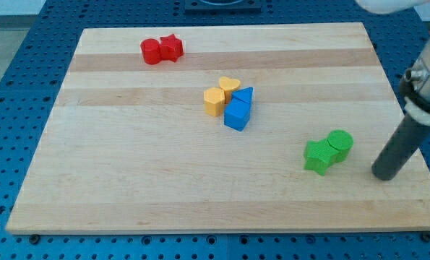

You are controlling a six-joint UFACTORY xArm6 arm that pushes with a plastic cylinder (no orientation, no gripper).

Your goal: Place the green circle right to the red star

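Green star (318, 157): nearest the view's bottom, touching the green circle on that block's lower-left side.
Green circle (340, 142): lower right part of the wooden board (128, 180), upper right of the green star, well apart from the red pair.
Tip (383, 175): no gripper to open or close, just a bare dark rod; end resting on the board just to the right of the green circle, slightly lower in the view, not touching it.
Red star (172, 48): near the view's top left, touching a red circle (152, 51) on its left; right flank bare.
Middle cluster: yellow heart (229, 86), yellow hexagon-like block (214, 102), blue triangle (244, 96), blue cube (237, 114), packed together between green pair and red pair.
Handling, as a judgement: small, light, rigid block, likely to slide easily on smooth wood; round wall likely to roll off a rod, so contact best centred on the lower-right side, opposite the travel direction.
Risks: green star dragged along; route toward the top left passing close above the middle cluster.
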